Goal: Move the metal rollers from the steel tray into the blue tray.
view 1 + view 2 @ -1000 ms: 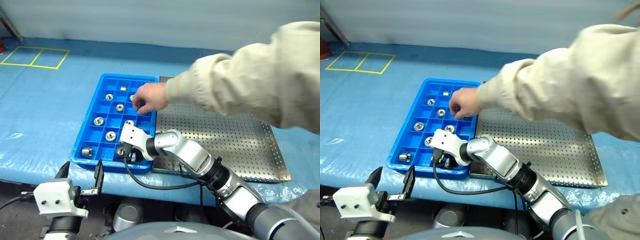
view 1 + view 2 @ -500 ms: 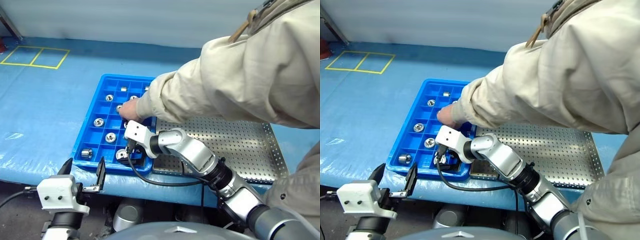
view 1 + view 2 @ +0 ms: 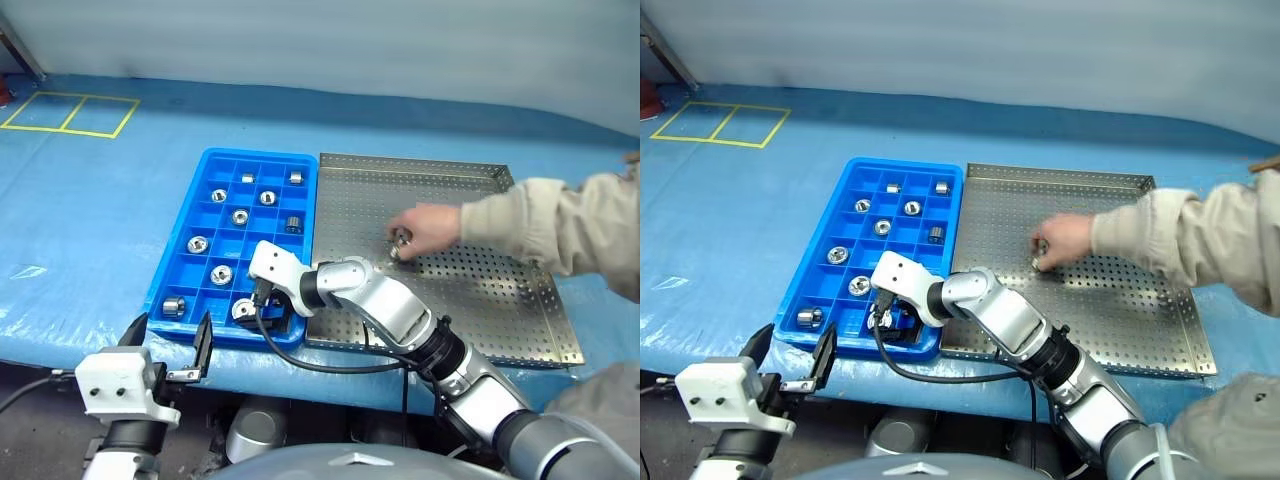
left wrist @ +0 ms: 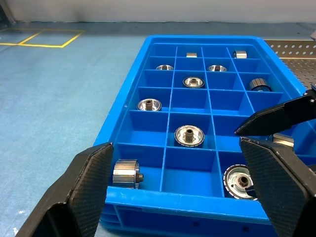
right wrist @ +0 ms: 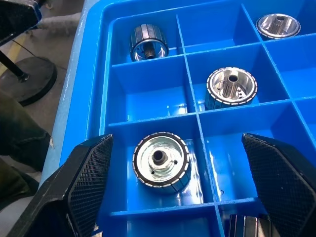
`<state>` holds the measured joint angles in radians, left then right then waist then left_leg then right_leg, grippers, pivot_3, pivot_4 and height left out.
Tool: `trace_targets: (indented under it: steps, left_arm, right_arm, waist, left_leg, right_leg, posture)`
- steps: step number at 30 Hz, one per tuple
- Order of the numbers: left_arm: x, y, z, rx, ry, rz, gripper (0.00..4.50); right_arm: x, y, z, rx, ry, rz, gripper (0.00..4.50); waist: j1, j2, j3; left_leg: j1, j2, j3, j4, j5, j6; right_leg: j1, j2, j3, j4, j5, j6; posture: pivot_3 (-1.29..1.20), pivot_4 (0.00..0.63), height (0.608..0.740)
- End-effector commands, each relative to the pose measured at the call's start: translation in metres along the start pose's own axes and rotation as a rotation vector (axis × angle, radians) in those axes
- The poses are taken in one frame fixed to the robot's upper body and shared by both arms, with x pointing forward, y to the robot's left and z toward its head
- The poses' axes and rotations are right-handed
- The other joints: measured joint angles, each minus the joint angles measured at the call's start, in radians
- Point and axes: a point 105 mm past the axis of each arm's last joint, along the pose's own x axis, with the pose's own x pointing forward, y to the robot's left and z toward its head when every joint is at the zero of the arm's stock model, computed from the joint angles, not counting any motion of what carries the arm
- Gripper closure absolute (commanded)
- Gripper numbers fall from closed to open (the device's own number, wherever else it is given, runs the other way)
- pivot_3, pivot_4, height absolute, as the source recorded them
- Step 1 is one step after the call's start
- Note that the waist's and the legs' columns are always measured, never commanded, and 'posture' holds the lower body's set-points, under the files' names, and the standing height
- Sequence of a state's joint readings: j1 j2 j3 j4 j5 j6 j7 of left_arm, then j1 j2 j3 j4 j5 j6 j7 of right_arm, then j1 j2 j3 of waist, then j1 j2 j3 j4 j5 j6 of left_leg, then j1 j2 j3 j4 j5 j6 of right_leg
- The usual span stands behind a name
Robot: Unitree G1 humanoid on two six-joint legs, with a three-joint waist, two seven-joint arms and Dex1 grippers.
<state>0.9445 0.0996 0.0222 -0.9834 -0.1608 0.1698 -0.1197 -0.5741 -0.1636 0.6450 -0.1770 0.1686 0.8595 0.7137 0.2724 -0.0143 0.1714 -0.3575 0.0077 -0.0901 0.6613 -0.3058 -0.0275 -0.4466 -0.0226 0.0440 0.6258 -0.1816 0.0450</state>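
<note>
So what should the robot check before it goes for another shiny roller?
1. Right hand open and empty: ok, its fingers stand wide apart.
2. Last roller lying in a blue tray compartment: ok.
3. Left hand open and away from the work: ok.
4. Steel tray free of people: not ok, a person's hand is on it.
5. A roller there to fetch: cannot tell; one small shiny piece sits at the person's fingers.
</note>
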Motion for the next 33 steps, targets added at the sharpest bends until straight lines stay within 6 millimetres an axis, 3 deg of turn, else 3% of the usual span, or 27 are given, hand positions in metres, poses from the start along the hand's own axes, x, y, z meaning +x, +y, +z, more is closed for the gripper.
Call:
trace_targets:
  steps: [1,9,15,20,26,33]
  left_arm:
    - [0.0,0.001,0.002,0.004,-0.008,-0.007,0.0]
    - [0.004,0.0,0.003,0.014,-0.01,-0.038,0.0]
    - [0.014,-0.003,0.005,0.021,-0.023,-0.101,0.0]
    - [0.027,-0.009,0.006,0.026,-0.034,-0.17,0.0]
    - [0.043,-0.017,0.011,0.038,-0.048,-0.273,0.0]
    - [0.063,-0.036,0.016,0.055,-0.06,-0.421,0.0]
  right_arm:
    - [0.003,0.014,0.004,-0.015,-0.014,0.057,0.06]
    - [-0.002,-0.008,0.02,0.011,-0.08,-0.059,0.06]
    - [-0.024,-0.048,0.041,0.064,-0.191,-0.276,0.06]
    - [-0.055,-0.091,0.049,0.17,-0.29,-0.564,0.06]
    - [-0.089,-0.119,0.037,0.281,-0.326,-0.798,0.06]
    - [-0.111,-0.128,0.01,0.355,-0.269,-0.954,0.06]
  waist:
    - [0.0,0.0,0.0]
    - [-0.008,0.0,0.0]
    - [-0.019,0.0,0.0]
    - [-0.061,0.001,0.0]
    - [-0.151,0.002,-0.001]
    - [-0.25,0.004,-0.003]
  left_leg:
    - [0.0,0.0,0.0,0.0,0.0,0.0]
    - [0.0,0.0,0.0,0.0,0.0,0.0]
    - [0.001,0.0,0.0,0.002,0.001,-0.001]
    - [0.001,0.0,0.0,0.001,0.001,-0.001]
    - [0.001,0.0,0.0,0.001,0.001,-0.002]
    - [0.002,0.0,0.0,0.001,0.001,-0.001]
  right_leg:
    - [0.0,0.0,0.0,0.0,0.0,0.0]
    - [0.0,0.001,0.0,0.001,0.0,0.0]
    - [0.001,0.001,0.0,0.002,0.0,0.0]
    - [0.001,0.001,0.0,0.002,0.0,0.0]
    - [0.002,0.0,0.0,0.002,0.001,-0.001]
    - [0.002,0.0,0.001,0.002,0.005,-0.005]
  posture:
    - [0.49,0.15,0.74]
    - [0.45,0.15,0.74]
    - [0.37,0.15,0.74]
    - [0.29,0.15,0.74]
    - [0.18,0.15,0.74]
    - [0.09,0.15,0.74]
